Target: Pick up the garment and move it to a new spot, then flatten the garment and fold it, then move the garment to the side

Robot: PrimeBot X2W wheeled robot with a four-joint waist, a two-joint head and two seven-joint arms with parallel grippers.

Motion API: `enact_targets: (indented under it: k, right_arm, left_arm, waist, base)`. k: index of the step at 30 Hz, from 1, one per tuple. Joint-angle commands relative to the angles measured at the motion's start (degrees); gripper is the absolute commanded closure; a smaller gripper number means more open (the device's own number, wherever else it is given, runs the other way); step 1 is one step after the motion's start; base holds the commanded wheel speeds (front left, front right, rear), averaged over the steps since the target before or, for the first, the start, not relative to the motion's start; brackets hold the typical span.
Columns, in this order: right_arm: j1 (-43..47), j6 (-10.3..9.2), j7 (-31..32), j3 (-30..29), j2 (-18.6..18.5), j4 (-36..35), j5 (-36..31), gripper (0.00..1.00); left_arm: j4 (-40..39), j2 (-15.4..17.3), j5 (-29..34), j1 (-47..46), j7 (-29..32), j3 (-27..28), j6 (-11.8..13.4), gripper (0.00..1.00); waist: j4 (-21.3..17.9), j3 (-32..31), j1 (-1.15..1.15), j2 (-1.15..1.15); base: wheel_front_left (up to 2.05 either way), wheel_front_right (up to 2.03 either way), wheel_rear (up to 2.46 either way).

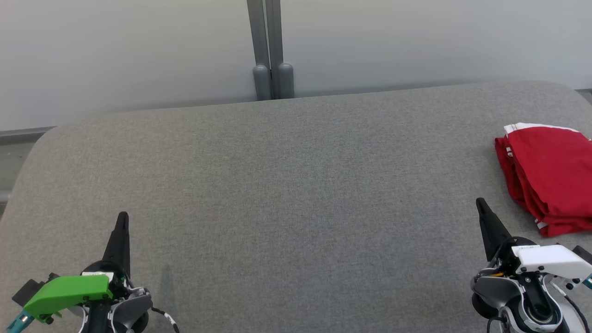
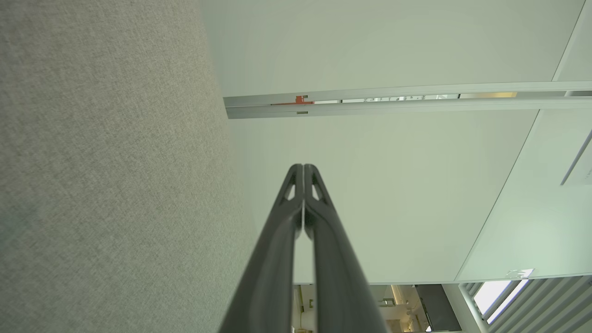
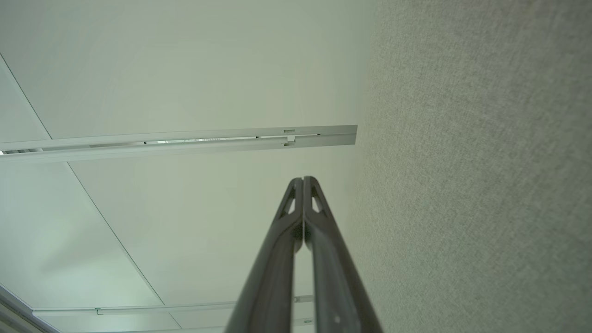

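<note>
A red garment with white trim (image 1: 550, 178) lies folded in a compact stack at the right edge of the grey fabric table (image 1: 286, 194) in the head view. My right gripper (image 1: 481, 202) stands at the lower right, shut and empty, a short way left of and nearer than the garment. My left gripper (image 1: 122, 215) is at the lower left, shut and empty, far from the garment. In the left wrist view the left gripper (image 2: 303, 165) has its tips pressed together; in the right wrist view the right gripper (image 3: 303, 178) is likewise shut.
A pale wall with a grey vertical post (image 1: 270, 51) rises behind the table's far edge. The table's corners are rounded. Both wrist views look along the grey table surface (image 2: 101, 175) toward white wall panels (image 3: 175, 83).
</note>
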Motion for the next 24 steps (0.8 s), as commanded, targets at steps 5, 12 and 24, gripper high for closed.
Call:
enact_targets:
  k: [5, 12, 24]
  right_arm:
    - [-0.29, 0.02, 0.17, 0.06, -0.24, 0.05, 0.40, 1.00]
    - [-0.29, 0.02, 0.17, 0.06, -0.24, 0.05, 0.40, 1.00]
    - [-0.29, 0.02, 0.17, 0.07, -0.24, 0.05, 0.40, 1.00]
  left_arm:
    - [0.11, 0.07, 0.29, -1.00, 0.17, 0.31, -0.30, 1.00]
    - [0.11, 0.01, 0.37, -1.00, 0.26, 0.39, -0.30, 1.00]
    - [0.11, -0.05, 0.42, -1.02, 0.36, 0.49, -0.30, 1.00]
  waist:
    - [0.00, 0.00, 0.00, 0.00]
    - [0.00, 0.00, 0.00, 0.00]
    - [0.00, 0.00, 0.00, 0.00]
  base:
    - [0.00, 0.00, 0.00]
    - [0.00, 0.00, 0.00]
    - [0.00, 0.00, 0.00]
